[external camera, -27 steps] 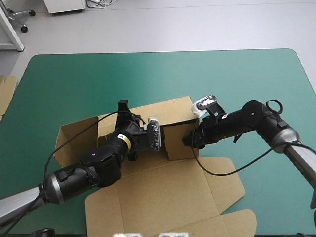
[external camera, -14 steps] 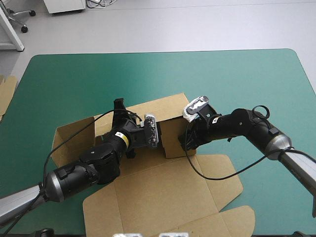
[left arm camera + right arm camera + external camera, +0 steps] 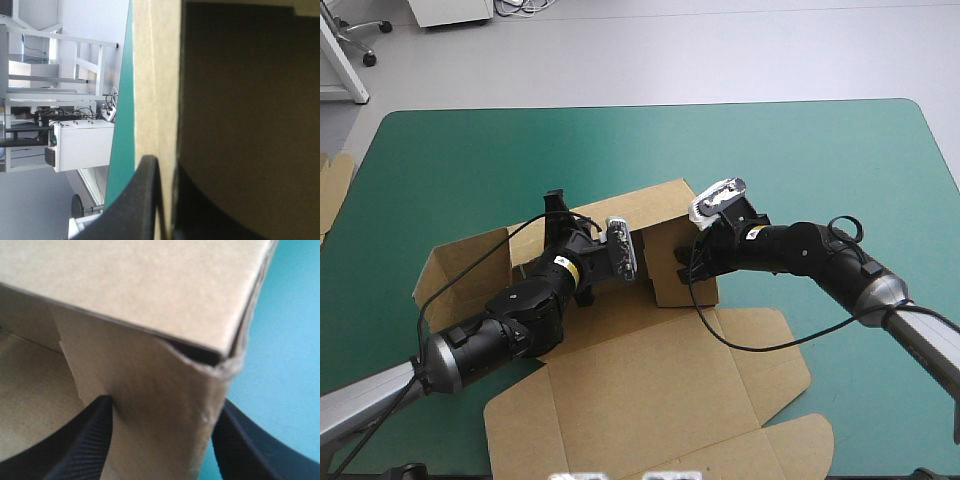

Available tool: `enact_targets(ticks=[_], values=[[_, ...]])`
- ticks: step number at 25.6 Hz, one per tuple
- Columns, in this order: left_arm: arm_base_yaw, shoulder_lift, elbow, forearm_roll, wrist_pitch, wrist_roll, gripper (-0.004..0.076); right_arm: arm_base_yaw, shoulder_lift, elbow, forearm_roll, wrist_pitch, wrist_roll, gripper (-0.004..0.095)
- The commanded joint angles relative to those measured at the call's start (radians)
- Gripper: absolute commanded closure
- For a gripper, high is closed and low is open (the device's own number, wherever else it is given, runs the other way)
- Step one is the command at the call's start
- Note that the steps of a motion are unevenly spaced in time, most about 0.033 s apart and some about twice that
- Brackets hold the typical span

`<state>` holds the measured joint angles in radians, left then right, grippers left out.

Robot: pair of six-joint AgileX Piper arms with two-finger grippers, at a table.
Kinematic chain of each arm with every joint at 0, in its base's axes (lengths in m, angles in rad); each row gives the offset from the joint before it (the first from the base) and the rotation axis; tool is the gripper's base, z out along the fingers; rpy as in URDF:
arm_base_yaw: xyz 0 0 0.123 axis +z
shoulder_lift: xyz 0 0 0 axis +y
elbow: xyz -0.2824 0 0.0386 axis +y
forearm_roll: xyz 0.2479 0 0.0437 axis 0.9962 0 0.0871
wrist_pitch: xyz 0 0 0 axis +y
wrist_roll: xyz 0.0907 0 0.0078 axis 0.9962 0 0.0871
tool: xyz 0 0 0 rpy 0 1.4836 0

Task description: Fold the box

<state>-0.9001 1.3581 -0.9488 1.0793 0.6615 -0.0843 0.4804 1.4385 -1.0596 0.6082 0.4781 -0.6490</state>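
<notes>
- The box [image 3: 620,340] is found in the middle of the table, a bit closer to the near edge. It is brown and only partly made up.
- Its lid [image 3: 660,400] is laid flat on the cover toward the near edge, with its small flaps spread out.
- The back wall [image 3: 650,205] is stood up. The left side wall [image 3: 460,265] is raised too, but it is tipped outward. The right side wall [image 3: 665,285] is stood up at the far right corner.
- An open tray is made by these walls. Inside it, only the wrist of the left arm is seen, lying over the floor of the box.
- The left gripper [image 3: 165,172] is pinched tight on the back wall. In the left wrist view, one black finger is seen on the outer side of the board and the other on the dark inner side. The sheet is squeezed between them.
- The right gripper [image 3: 162,407] is set on the right side wall, close to the corner. One finger is placed inside the box and one outside, over the cover. They are kept partly apart, and the wall between them is touched on both sides, so it is held.
- The teal-green cover [image 3: 800,160] is seen all around the box.
- A piece of more board [image 3: 332,190] is seen at the table's left edge, well apart from the box.
</notes>
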Motion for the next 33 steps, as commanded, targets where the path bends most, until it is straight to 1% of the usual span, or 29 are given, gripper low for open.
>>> enact_targets(ticks=[1, 4, 6, 15, 21, 23, 24, 27, 29, 30, 31, 32, 33], values=[[-0.005, 0.006, 0.003, -0.049, -0.004, -0.094, 0.0738, 0.005, -0.043, -0.034, 0.032, -0.084, -0.019, 0.041], [-0.005, 0.006, -0.001, 0.086, -0.01, -0.171, 0.0738, 0.005, -0.043, -0.034, 0.034, -0.09, -0.021, 0.0411], [-0.005, 0.006, -0.008, 0.135, -0.008, -0.211, 0.0738, 0.005, -0.043, -0.034, 0.034, -0.088, -0.021, 0.0411], [0.057, 0.01, -0.056, 0.136, -0.009, -0.213, 0.0738, 0.005, -0.041, -0.034, 0.034, -0.09, -0.026, 0.0414], [0.065, 0.012, -0.061, 0.134, -0.013, -0.213, 0.0738, 0.008, -0.019, -0.034, 0.035, -0.145, -0.026, 0.0417], [0.065, 0.014, -0.061, 0.134, -0.015, -0.213, 0.0738, 0.02, 0.001, -0.034, 0.035, -0.154, -0.03, 0.0427], [0.065, 0.016, -0.061, 0.134, -0.019, -0.213, 0.0738, 0.039, 0.027, -0.034, 0.031, -0.187, -0.034, 0.0428], [0.065, 0.016, -0.061, 0.134, -0.017, -0.213, 0.0738, 0.066, 0.073, -0.034, 0.031, -0.222, -0.036, 0.0428], [0.065, 0.018, -0.061, 0.134, -0.015, -0.213, 0.0738, 0.074, 0.092, -0.034, 0.031, -0.251, -0.038, 0.0461], [0.065, 0.02, -0.061, 0.134, -0.015, -0.213, 0.0738, 0.075, 0.092, -0.034, 0.033, -0.265, -0.049, 0.0524], [0.065, 0.02, -0.061, 0.134, -0.015, -0.215, 0.0738, 0.075, 0.092, -0.034, 0.033, -0.27, -0.05, 0.0566], [0.065, 0.02, -0.061, 0.134, -0.012, -0.215, 0.0738, 0.075, 0.092, -0.034, 0.033, -0.27, -0.05, 0.066], [0.065, 0.02, -0.061, 0.134, -0.014, -0.221, 0.0738, 0.075, 0.092, -0.034, 0.033, -0.268, -0.051, 0.0727]])
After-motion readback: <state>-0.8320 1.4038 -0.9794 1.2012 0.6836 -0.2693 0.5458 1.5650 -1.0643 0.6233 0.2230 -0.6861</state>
